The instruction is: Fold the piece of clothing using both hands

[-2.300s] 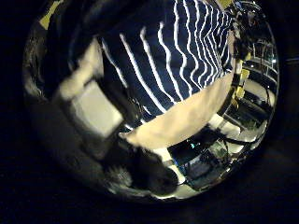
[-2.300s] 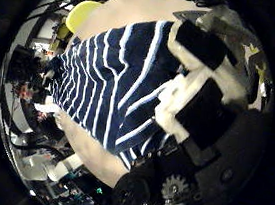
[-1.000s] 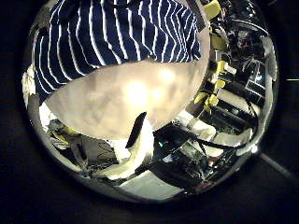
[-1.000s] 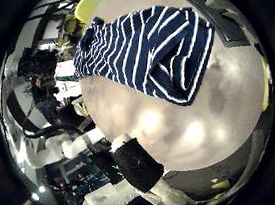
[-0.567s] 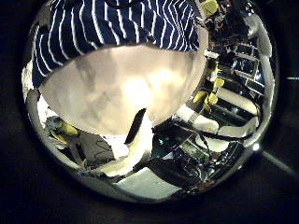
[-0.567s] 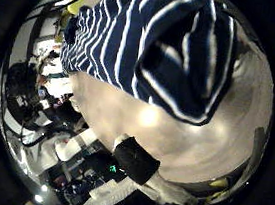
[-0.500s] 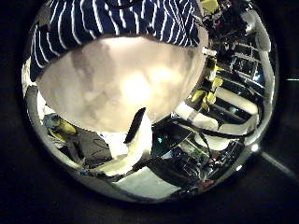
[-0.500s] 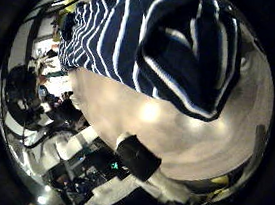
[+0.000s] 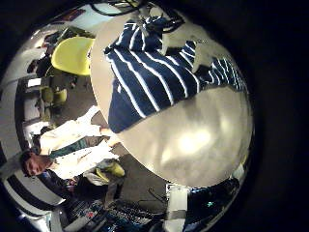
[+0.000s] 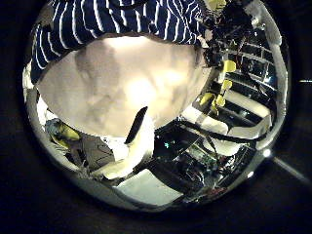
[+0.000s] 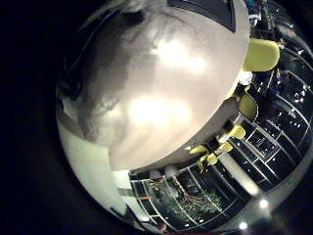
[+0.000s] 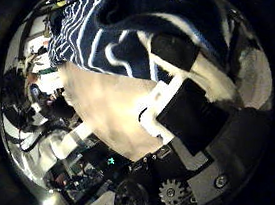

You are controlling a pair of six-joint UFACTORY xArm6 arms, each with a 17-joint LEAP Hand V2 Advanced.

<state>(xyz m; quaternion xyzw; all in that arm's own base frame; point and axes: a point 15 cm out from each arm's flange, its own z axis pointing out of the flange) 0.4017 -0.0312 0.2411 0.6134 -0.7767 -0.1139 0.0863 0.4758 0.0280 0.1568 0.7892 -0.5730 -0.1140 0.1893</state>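
Observation:
A dark garment with light stripes [image 9: 154, 72] lies bunched on a round pale table [image 9: 198, 135]. In the left little finger side view, pale parts of a hand [image 9: 205, 56] sit on its far edge. From the left thumb side only a strip of the garment [image 10: 117, 19] shows beyond bare table [image 10: 117, 78]; part of my left hand appears. The garment [image 12: 116, 29] fills the upper part of the right thumb side view, raised in a fold. My right hand [image 12: 183, 103] reaches over it, fingers curled onto the cloth edge.
The right little finger side view shows mostly bare table [image 11: 166, 88] and its edge. Chairs [image 9: 72, 53] stand around the table, with shelving and room clutter [image 10: 229, 88] beyond. A person sits by the table's edge, not touching the garment.
The right palm has come down close to the garment, and its fingers have curled into view over the cloth. The left palm view has barely shifted, with the garment slightly nearer its edge.

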